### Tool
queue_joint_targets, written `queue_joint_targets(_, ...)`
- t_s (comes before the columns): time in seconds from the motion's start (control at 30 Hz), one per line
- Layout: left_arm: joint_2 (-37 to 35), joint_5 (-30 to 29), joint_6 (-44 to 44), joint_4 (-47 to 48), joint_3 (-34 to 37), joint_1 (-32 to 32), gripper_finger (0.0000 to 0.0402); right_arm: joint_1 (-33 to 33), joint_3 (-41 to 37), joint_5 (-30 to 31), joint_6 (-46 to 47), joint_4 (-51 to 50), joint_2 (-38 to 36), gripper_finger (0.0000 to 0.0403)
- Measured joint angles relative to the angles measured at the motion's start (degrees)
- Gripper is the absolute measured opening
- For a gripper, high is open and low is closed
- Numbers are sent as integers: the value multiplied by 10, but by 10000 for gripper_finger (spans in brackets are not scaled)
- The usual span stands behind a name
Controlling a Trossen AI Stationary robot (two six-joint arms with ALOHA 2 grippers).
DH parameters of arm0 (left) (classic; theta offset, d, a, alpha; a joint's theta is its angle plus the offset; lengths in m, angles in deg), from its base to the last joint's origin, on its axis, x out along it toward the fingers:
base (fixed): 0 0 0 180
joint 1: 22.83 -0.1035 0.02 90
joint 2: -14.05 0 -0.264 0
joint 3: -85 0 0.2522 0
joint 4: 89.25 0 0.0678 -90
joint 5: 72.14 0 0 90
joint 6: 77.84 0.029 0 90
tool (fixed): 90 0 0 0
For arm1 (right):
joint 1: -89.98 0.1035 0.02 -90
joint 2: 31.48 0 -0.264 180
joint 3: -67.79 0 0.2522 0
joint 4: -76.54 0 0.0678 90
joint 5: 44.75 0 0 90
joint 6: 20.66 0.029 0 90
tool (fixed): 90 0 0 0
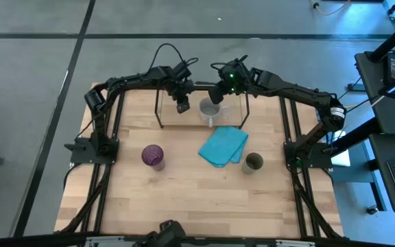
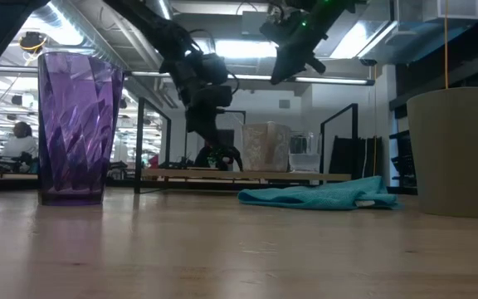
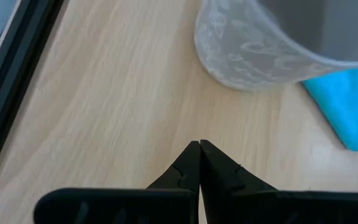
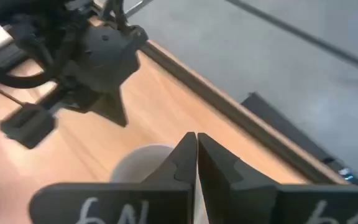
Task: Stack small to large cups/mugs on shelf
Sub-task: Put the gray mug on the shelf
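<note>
The grey mug (image 1: pixel 210 110) (image 3: pixel 260 50) stands on its base on the shelf (image 1: pixel 162 110), whose wooden base (image 2: pixel 222 175) shows in the low view. A small clear glass (image 2: pixel 305 153) stands beside it. On the table nearer the front are the purple tumbler (image 1: pixel 153 156) at the left and the olive-green cup (image 1: pixel 253 162) at the right. My left gripper (image 1: pixel 182 106) (image 3: pixel 199 147) is shut and hangs above the wood, left of the mug. My right gripper (image 1: pixel 215 96) (image 4: pixel 196 138) is shut, above the mug's far side and well clear of it.
A folded turquoise cloth (image 1: pixel 223 146) lies between the shelf and the olive-green cup. The shelf's thin black uprights (image 1: pixel 246 110) stand close to both grippers. Bare wood lies across the table's near half.
</note>
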Motion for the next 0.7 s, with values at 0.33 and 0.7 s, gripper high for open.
queue_joint_targets(0.33,0,36,-5,20,0,0,0,0,0,-6,25,93,0,17)
queue_joint_targets(0.7,-26,45,-14,20,0,11,0,3,0,-136,58,232,0,17)
